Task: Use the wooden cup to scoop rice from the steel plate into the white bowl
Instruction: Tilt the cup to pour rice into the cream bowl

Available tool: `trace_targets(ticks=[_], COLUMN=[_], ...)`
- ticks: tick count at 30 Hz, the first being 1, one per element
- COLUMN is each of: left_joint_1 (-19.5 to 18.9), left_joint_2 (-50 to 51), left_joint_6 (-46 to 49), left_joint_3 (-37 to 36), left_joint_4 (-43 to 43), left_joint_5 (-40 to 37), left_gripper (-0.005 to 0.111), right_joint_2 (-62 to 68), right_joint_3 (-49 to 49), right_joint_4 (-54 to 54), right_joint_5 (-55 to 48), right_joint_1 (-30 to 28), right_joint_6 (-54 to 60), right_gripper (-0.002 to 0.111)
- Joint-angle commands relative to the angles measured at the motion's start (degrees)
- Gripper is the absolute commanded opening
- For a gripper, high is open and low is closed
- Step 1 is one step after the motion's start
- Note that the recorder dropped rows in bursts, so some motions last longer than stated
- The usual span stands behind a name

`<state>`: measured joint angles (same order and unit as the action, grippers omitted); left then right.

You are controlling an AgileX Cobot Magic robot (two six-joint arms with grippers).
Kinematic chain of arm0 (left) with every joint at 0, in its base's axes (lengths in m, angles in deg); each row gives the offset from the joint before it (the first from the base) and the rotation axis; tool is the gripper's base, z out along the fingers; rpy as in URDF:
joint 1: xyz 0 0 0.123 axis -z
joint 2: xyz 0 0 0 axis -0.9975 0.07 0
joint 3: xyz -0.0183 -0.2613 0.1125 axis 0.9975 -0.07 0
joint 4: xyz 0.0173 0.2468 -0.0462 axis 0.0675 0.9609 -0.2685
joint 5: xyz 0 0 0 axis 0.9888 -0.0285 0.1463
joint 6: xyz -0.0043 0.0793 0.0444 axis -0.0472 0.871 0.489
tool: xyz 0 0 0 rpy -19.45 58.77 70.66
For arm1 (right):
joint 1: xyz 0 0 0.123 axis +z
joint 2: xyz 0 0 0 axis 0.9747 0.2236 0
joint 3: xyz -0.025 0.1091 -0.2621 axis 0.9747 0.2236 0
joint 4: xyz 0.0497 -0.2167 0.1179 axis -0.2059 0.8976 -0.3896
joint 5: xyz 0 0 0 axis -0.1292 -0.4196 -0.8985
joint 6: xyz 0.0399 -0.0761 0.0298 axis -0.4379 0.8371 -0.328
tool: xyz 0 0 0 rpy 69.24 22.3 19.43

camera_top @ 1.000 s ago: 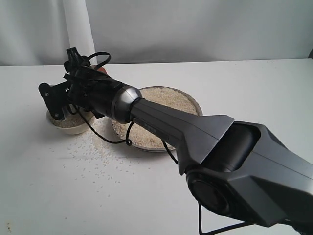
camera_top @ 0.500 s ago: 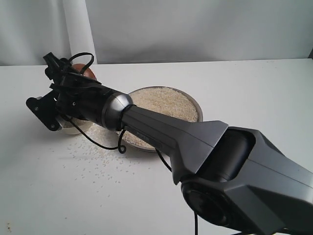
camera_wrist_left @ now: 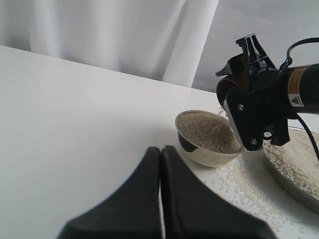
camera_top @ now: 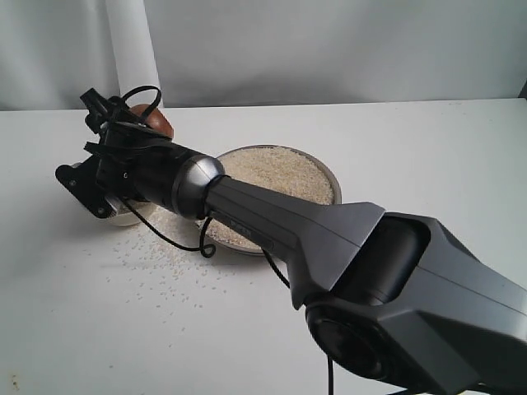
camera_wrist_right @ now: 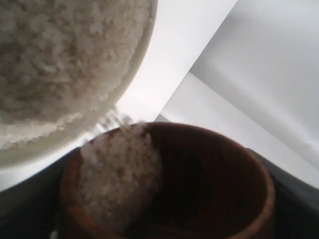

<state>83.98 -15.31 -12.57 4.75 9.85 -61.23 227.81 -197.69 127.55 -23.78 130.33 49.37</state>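
My right gripper (camera_top: pixel 136 123) reaches across to the left and is shut on the wooden cup (camera_top: pixel 156 120), which is tipped over the white bowl (camera_top: pixel 125 217). In the right wrist view the cup (camera_wrist_right: pixel 214 169) holds a clump of rice (camera_wrist_right: pixel 119 174) sliding toward its lip, close above the bowl's rim (camera_wrist_right: pixel 75 134). The bowl (camera_wrist_left: pixel 199 152) holds rice (camera_wrist_left: pixel 207 132) below its rim, with the right gripper (camera_wrist_left: pixel 254 109) over its edge. The steel plate (camera_top: pixel 329 174) holds a bed of rice (camera_top: pixel 276 169). My left gripper (camera_wrist_left: pixel 160 155) is shut and empty, short of the bowl.
Loose grains (camera_top: pixel 156 255) are scattered on the white table in front of the bowl and plate, seen also as spilled grains (camera_wrist_left: pixel 239 181) between the two vessels. A white curtain (camera_top: pixel 132 49) hangs behind the bowl. The right arm's dark body (camera_top: pixel 395 271) covers the lower right.
The right gripper has swung left and rolled with the cup, tipping it over the white bowl; in the last half second it shifted only slightly. The left gripper shows no change.
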Motion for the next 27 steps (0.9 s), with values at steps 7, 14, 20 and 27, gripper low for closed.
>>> trace_targets(ticks=[7,14,20,27], left_joint_1=[0.27,0.27,0.27,0.27], left_joint_2=[-0.14,-0.14,-0.14,-0.14], left_joint_6=[-0.22,-0.22,-0.22,-0.22], left_joint_3=[0.37,0.37,0.37,0.37], left_joint_4=[-0.09,-0.09,-0.09,-0.09], left_joint_5=[0.57,0.57,0.57,0.57], left_gripper=[0.000,0.000,0.000,0.000], right_joint_2=[-1.69,-2.69,-3.34,-3.59], right_joint_3=[-0.74,-0.74,-0.74,-0.74], right_joint_4=[2.22,3.76,3.44,3.29], right_joint_5=[0.45,2.86,3.27,4.33], right_joint_1=[-0.04,-0.04,-0.04,-0.04], right_joint_6=[6.63,6.63,6.63,6.63], right_gripper=[0.000,0.000,0.000,0.000])
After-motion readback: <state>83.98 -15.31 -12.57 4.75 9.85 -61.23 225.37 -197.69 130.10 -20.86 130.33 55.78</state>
